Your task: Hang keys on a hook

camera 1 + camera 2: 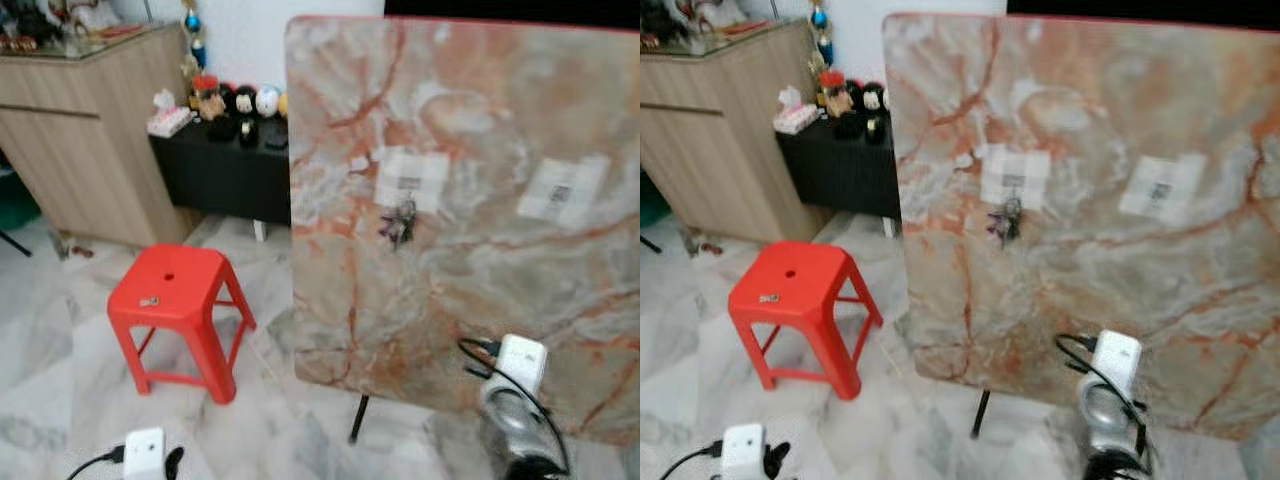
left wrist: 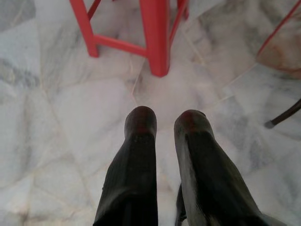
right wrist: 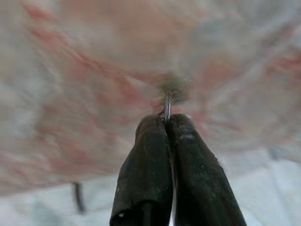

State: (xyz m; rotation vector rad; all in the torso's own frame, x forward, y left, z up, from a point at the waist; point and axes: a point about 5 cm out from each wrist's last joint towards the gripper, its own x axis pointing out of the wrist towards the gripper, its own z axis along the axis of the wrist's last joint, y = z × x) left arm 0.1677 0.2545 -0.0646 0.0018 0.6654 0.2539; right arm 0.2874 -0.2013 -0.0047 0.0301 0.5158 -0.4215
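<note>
- Right wrist view shows the right gripper [image 3: 167, 123] with its two black fingers pressed together on a thin metal piece, probably the ring of the keys [image 3: 167, 104]; the rest of the keys is hidden or blurred.
- This gripper is close in front of the marble-patterned board [image 1: 480, 130], which stands upright on a thin dark leg.
- A small dark hook [image 1: 399, 222], with something dark already hanging there, sits under a white label [image 1: 411, 178] on the board, far and to the left of the right arm.
- Left gripper [image 2: 164, 126] hangs low over the marble floor [image 2: 56, 117], fingers narrowly apart and holding nothing, near the red stool [image 1: 170, 290].
- Risk, in my judgement: the grip on the thin metal is small, so the keys may slip or turn, and a push on the board could tip it on its leg.
</note>
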